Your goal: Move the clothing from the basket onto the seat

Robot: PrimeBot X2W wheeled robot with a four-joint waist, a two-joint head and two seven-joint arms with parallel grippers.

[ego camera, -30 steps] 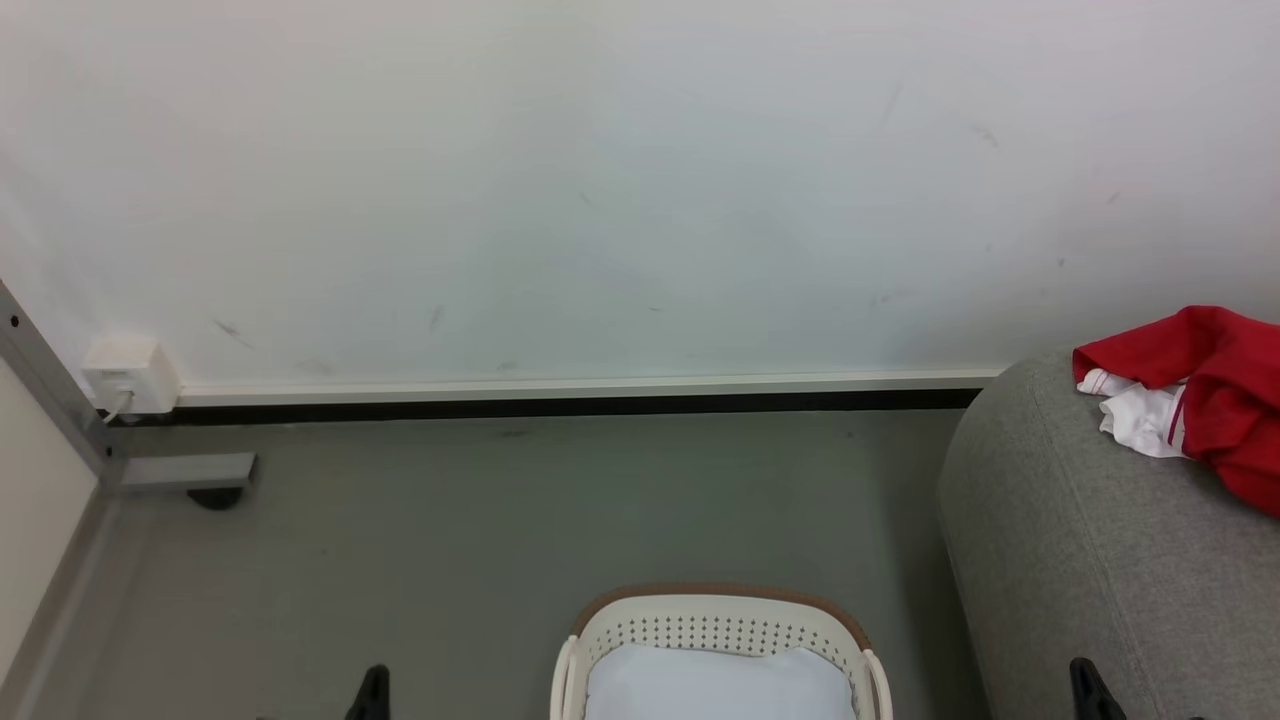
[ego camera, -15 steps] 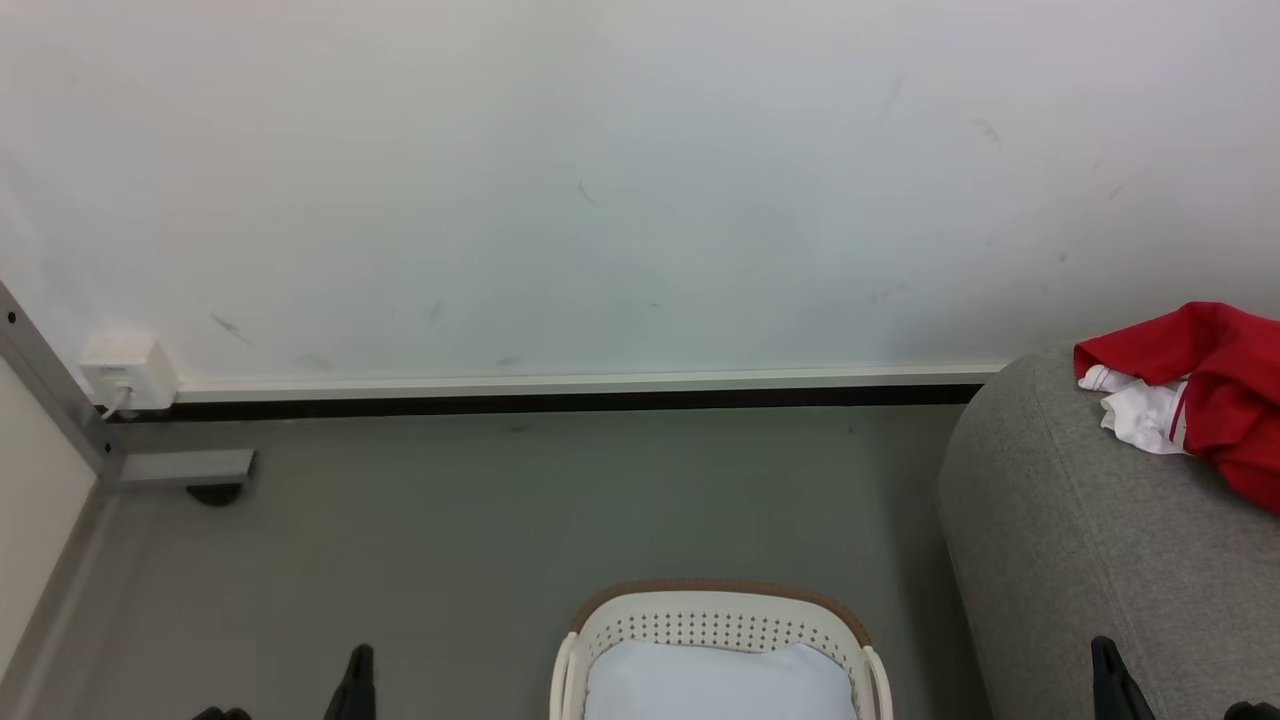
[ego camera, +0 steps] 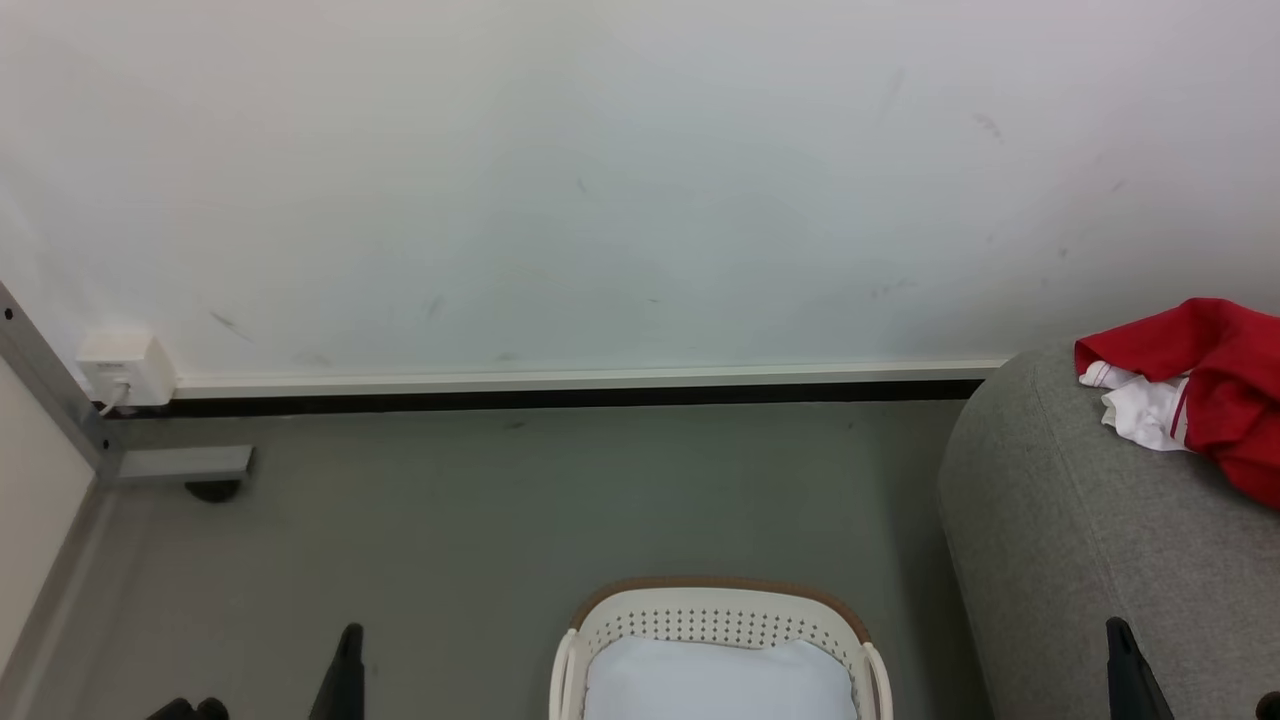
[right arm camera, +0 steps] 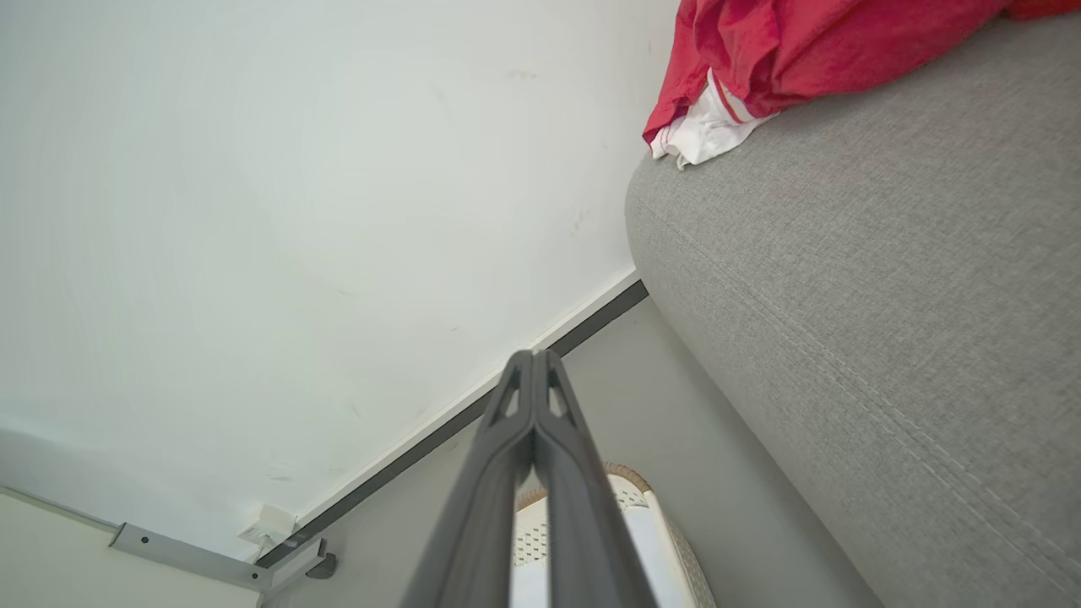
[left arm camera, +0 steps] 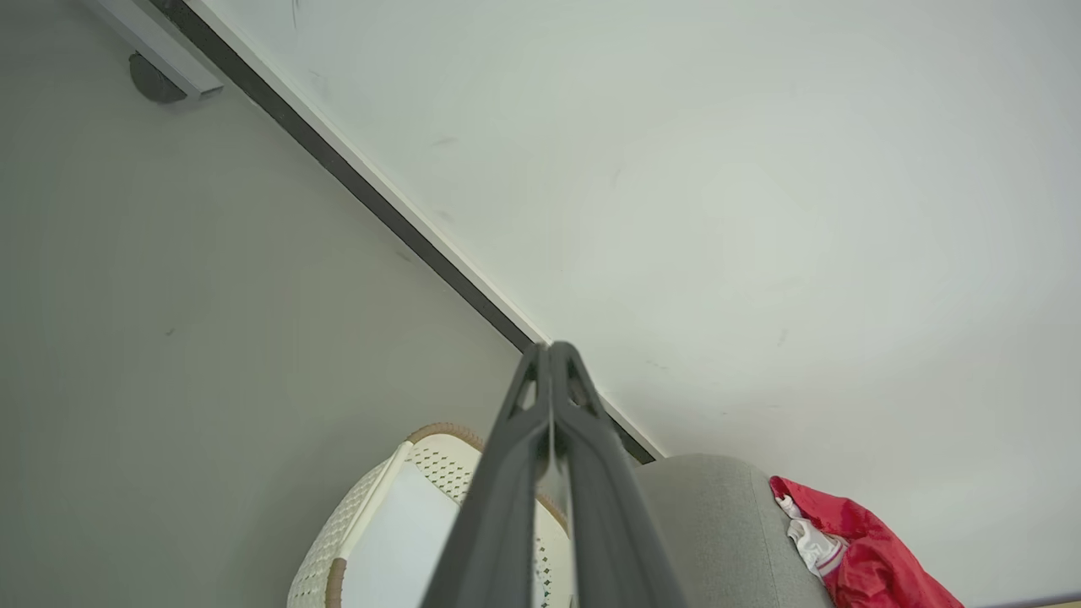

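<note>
While the left end effector (left arm camera: 551, 350) and right end effector (right arm camera: 532, 359) are pinched shut and empty, the clothing (ego camera: 1215, 390) lies on the seat (ego camera: 1080, 560).
It rests near the seat's rounded end, so a careless brush could drag it off. The head view shows the basket (ego camera: 720, 628) with white lining (ego camera: 720, 685) and no red; the right wrist view hides most of that.

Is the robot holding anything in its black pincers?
No. The left gripper and right gripper are both shut, empty; the clothing lies on the seat.
</note>
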